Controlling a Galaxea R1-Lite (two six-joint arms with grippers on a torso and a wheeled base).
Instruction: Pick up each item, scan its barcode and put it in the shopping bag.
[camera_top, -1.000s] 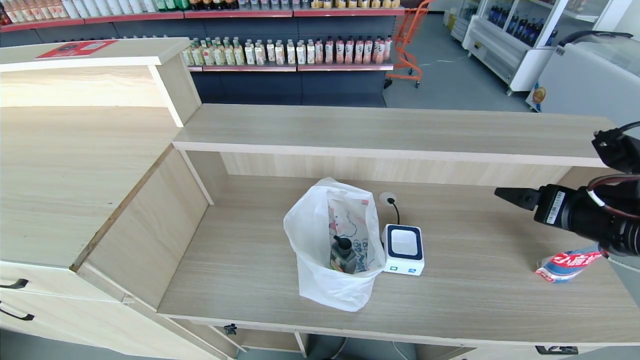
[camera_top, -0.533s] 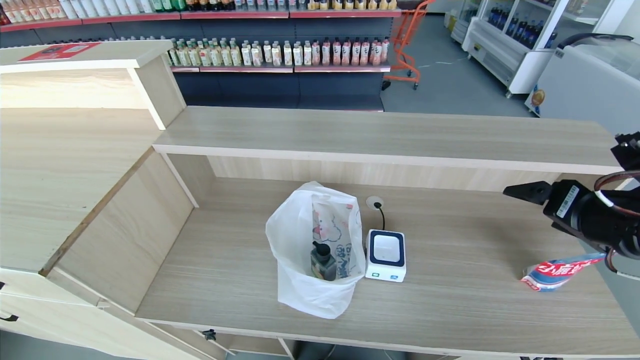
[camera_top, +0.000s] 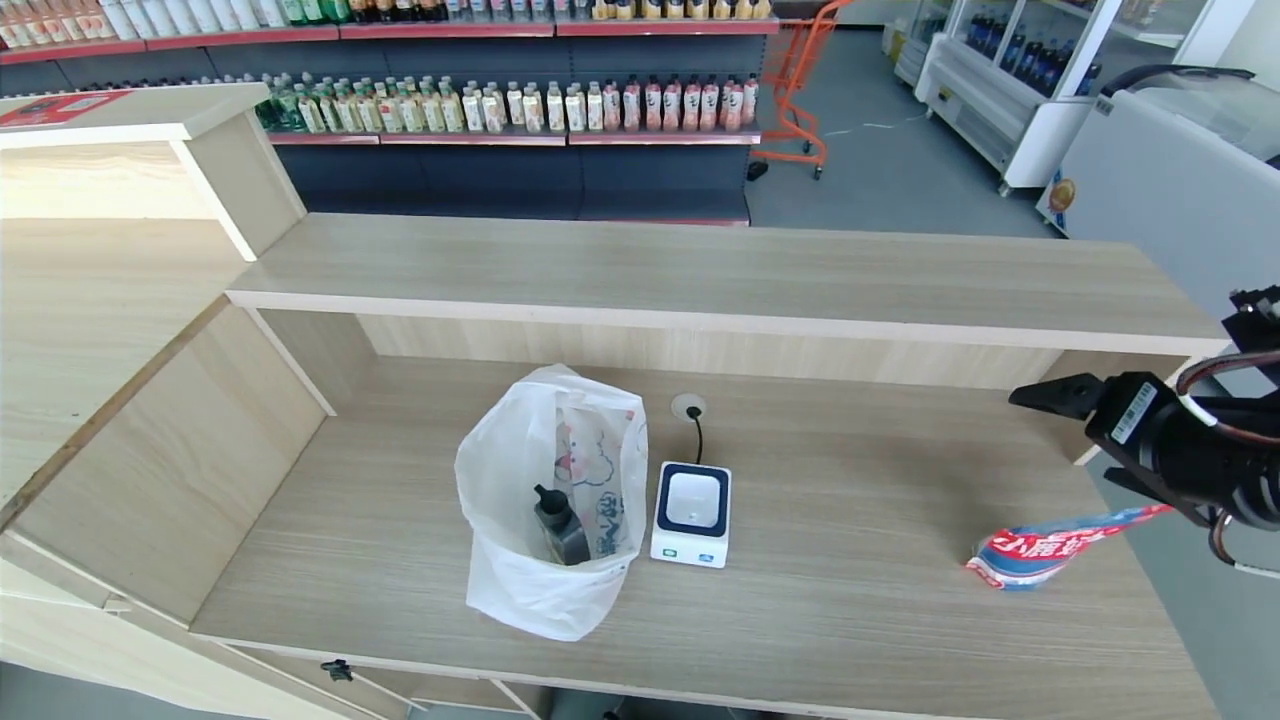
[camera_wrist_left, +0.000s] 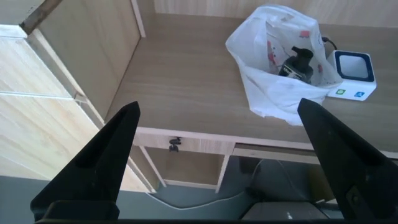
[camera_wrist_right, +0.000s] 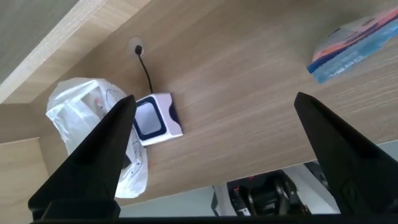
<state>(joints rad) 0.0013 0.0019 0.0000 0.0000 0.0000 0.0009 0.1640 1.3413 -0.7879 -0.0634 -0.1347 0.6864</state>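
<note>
A white shopping bag (camera_top: 545, 520) stands open on the wooden counter (camera_top: 850, 600), holding a dark bottle (camera_top: 560, 525) and a printed pouch. Just to its right sits the white barcode scanner (camera_top: 690, 513) with its cable. A red, white and blue packet (camera_top: 1050, 548) lies flat near the counter's right end. My right gripper (camera_top: 1090, 440) hangs open above and just right of that packet, holding nothing. My left gripper (camera_wrist_left: 217, 162) is open and empty, off the counter's front edge, with the bag (camera_wrist_left: 280, 68) and scanner (camera_wrist_left: 353, 68) beyond it. The right wrist view has the packet (camera_wrist_right: 351, 46) and scanner (camera_wrist_right: 155, 119).
A raised wooden ledge (camera_top: 700, 270) runs along the back of the counter, and a side wall (camera_top: 150, 470) closes its left end. Shelves of bottles (camera_top: 500, 105) and white freezers (camera_top: 1170, 180) stand in the room behind. Bare counter lies between scanner and packet.
The whole head picture has slid left, so the camera has moved right. The right gripper kept its place in the picture and now stands nearer over the packet, still open.
</note>
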